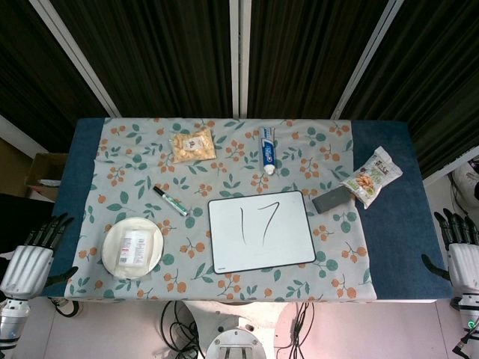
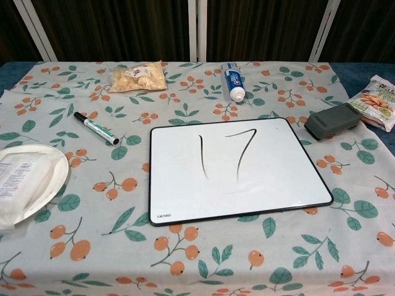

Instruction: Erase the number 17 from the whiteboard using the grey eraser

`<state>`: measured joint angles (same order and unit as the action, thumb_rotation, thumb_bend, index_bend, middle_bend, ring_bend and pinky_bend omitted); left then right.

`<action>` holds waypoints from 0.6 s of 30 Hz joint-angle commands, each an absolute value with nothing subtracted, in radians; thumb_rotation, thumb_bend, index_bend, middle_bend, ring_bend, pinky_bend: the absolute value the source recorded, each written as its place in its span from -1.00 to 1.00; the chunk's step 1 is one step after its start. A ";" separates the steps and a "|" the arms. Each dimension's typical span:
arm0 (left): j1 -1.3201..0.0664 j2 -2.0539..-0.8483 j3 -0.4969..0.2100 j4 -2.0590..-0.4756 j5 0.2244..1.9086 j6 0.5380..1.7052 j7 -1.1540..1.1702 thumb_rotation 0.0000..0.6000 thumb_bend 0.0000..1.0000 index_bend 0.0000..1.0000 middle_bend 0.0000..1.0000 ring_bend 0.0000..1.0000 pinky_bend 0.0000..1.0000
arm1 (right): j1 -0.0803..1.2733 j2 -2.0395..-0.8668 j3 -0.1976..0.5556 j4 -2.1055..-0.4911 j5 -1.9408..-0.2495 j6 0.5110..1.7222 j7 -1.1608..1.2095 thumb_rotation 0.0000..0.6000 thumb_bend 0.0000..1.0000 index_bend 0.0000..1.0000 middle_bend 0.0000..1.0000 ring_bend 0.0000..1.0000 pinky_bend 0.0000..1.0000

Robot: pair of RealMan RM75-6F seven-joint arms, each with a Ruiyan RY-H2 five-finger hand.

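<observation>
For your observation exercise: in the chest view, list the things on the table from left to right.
Plate → marker → snack bag → whiteboard → grey eraser → nut packet. The toothpaste overlaps the whiteboard's span, so it is omitted.

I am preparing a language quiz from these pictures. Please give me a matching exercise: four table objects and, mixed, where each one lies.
1. grey eraser
2. marker pen
3. toothpaste tube
4. whiteboard

a. beyond the board's far edge
b. left of the board, near the white plate
c. middle of the table
d. right of the board, beside the snack bag

Pairs: 1-d, 2-b, 3-a, 4-c
</observation>
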<state>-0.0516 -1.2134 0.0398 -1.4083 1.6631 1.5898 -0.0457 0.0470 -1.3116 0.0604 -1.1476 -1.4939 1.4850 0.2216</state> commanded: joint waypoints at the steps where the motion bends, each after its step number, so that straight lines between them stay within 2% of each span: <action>1: -0.051 -1.214 0.040 -1.408 1.663 1.590 -0.046 1.00 -1.00 -0.85 -0.88 -0.87 -0.65 | 0.048 -1.312 0.061 -1.146 -1.494 1.484 0.222 1.00 -0.70 -1.00 -1.00 -1.00 -1.00; 12: -0.050 -1.214 0.041 -1.410 1.666 1.594 -0.046 1.00 -1.00 -0.85 -0.88 -0.87 -0.65 | 0.052 -1.314 0.066 -1.140 -1.488 1.477 0.222 1.00 -0.70 -1.00 -1.00 -1.00 -1.00; 18: -0.055 -1.208 0.038 -1.408 1.664 1.587 -0.050 1.00 -1.00 -0.85 -0.88 -0.87 -0.65 | 0.090 -1.306 0.082 -1.142 -1.479 1.432 0.170 1.00 -0.70 -1.00 -1.00 -1.00 -1.00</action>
